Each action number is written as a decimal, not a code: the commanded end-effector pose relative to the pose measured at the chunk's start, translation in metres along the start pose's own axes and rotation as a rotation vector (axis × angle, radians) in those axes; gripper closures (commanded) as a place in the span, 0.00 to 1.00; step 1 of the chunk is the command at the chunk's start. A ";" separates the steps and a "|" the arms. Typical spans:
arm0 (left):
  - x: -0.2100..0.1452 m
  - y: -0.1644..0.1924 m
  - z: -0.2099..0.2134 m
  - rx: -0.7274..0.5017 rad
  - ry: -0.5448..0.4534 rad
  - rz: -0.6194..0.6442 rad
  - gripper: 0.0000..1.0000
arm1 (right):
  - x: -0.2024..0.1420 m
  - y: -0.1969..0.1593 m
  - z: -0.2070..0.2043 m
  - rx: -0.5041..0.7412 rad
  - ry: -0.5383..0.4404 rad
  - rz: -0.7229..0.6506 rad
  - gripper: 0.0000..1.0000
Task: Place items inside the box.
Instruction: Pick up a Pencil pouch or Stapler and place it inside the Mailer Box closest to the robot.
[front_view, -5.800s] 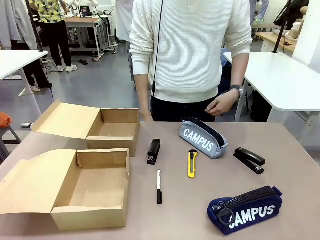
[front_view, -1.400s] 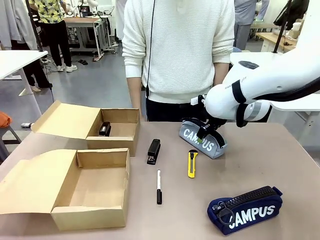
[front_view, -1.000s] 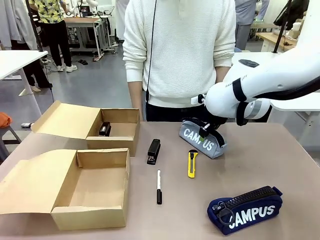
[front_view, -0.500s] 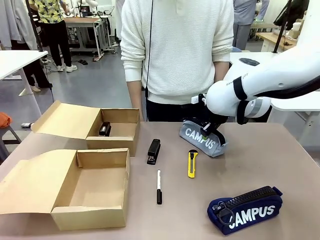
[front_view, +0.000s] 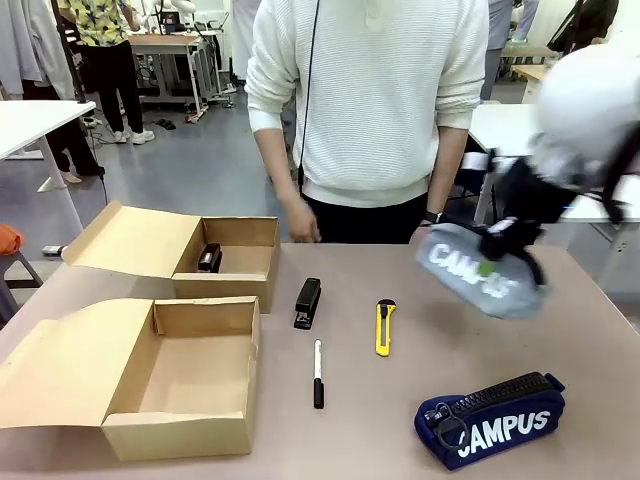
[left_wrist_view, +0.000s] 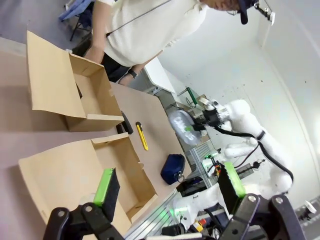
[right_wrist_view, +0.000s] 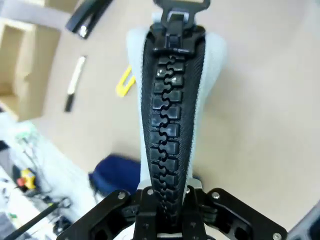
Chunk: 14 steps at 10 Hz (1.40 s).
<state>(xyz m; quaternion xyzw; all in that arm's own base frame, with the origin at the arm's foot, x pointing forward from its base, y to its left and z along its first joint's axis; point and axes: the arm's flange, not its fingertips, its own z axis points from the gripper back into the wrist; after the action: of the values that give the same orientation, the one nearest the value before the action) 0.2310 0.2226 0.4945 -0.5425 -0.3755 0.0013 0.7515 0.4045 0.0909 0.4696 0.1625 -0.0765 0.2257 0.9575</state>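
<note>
My right gripper (front_view: 503, 250) is shut on the grey "CAMPUS" pouch (front_view: 478, 272) and holds it tilted in the air above the table's right side. In the right wrist view the pouch's black zip (right_wrist_view: 171, 107) runs up from my right gripper (right_wrist_view: 167, 199). A navy pouch (front_view: 490, 418) lies at the front right. On the table's middle lie a black stapler (front_view: 308, 302), a yellow utility knife (front_view: 384, 326) and a black marker pen (front_view: 318, 373). My left gripper (left_wrist_view: 167, 186) is open, raised high.
Two open cardboard boxes stand at the left: the near box (front_view: 205, 306) holds nothing, and the far box (front_view: 240, 231) holds a second black stapler (front_view: 209, 257). A person in a white sweater stands at the far edge with both hands by the table.
My right gripper has lifted the grey pouch off the table and swung it up and to the right. The person's hands have come nearer the table edge.
</note>
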 end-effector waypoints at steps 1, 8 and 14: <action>0.000 -0.001 -0.001 -0.018 -0.011 -0.019 0.00 | -0.082 0.024 0.028 0.010 -0.085 -0.211 1.00; 0.000 -0.001 -0.001 -0.018 -0.011 -0.019 0.00 | -0.045 0.066 -0.008 0.036 -0.137 -0.164 0.94; 0.000 -0.001 -0.001 -0.018 -0.011 -0.019 0.00 | -0.137 -0.026 0.048 0.131 -0.342 -0.471 0.94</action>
<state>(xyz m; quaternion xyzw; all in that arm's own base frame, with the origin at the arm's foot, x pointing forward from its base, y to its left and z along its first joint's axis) 0.2310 0.2228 0.4938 -0.5425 -0.3752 0.0011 0.7516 0.3293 -0.0287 0.5078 0.2689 -0.1752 -0.0497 0.9458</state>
